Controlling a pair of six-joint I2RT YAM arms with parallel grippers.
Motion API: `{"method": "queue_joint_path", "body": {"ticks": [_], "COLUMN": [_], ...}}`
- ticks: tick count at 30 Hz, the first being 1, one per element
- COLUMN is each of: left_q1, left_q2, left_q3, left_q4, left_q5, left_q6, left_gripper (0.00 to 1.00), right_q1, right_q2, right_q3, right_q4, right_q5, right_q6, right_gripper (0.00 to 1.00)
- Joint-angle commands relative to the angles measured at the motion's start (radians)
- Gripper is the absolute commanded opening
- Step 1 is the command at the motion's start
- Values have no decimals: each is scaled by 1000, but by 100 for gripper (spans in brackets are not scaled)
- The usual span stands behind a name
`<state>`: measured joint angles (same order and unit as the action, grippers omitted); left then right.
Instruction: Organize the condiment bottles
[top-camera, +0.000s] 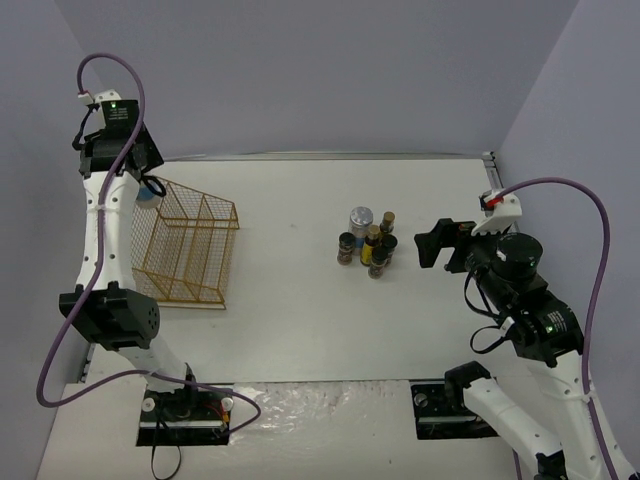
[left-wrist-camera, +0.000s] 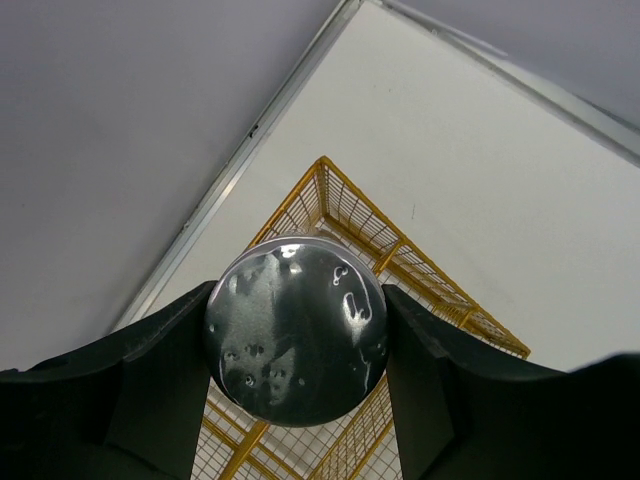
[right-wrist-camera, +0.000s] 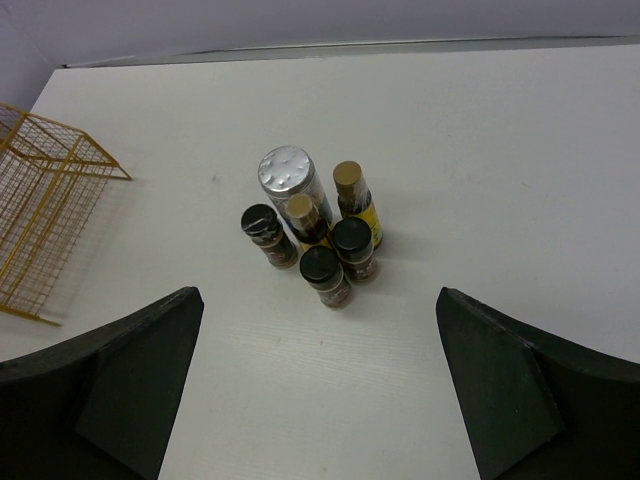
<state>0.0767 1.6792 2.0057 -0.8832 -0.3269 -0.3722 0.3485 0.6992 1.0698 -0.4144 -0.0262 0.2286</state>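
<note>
In the left wrist view, a wide condiment bottle with a silver cap (left-wrist-camera: 297, 340) sits clamped between the fingers of my left gripper (left-wrist-camera: 297, 295). The bottle hangs above the far-left corner of the gold wire rack (left-wrist-camera: 420, 275). Several more condiment bottles (top-camera: 366, 245) stand in a tight cluster mid-table: a silver-capped one (right-wrist-camera: 286, 172), two slim yellow-filled ones (right-wrist-camera: 351, 196) and three black-capped jars (right-wrist-camera: 322, 272). My right gripper (top-camera: 436, 245) is just right of the cluster, wide open and holding nothing, its fingers (right-wrist-camera: 130, 370) apart from every bottle.
The gold wire rack (top-camera: 186, 254) stands on the left part of the white table (top-camera: 300, 320); in the right wrist view it shows at the left edge (right-wrist-camera: 40, 215). Grey walls close in the back and both sides. The table's back edge (top-camera: 320, 156) runs behind the rack.
</note>
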Motion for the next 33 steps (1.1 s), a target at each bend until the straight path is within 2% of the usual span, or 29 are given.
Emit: {"method": "queue_joint_path", "body": {"ticks": [1, 9, 14, 20, 23, 30, 33], "left_q1": [12, 12, 12, 12, 12, 12, 12], "left_q2": [-58, -33, -5, -15, -28, -17, -9], "left_q3": [-35, -100, -115, -216, -261, -309, -332], "left_q4": [150, 160, 141, 196, 252, 296, 307], "left_q5": [-48, -61, -62, -90, -90, -108, -114], "left_q6": [-61, -83, -138, -216, -236, -248, -250], "left_gripper": [0, 0, 0, 0, 4, 6, 12], "right_q1": [6, 7, 9, 9, 10, 9, 9], "right_q2": [16, 13, 12, 6, -1, -3, -2], "right_q3": [-13, -58, -83, -104, -109, -128, -125], "right_q4": [83, 92, 101, 106, 106, 110, 109], "right_q5": [-32, -74, -98, -77, -75, -86, -86], "right_q6": [-44, -49, -40, -57, -63, -61, -62], "right_gripper": [100, 100, 100, 100, 100, 100, 100]}}
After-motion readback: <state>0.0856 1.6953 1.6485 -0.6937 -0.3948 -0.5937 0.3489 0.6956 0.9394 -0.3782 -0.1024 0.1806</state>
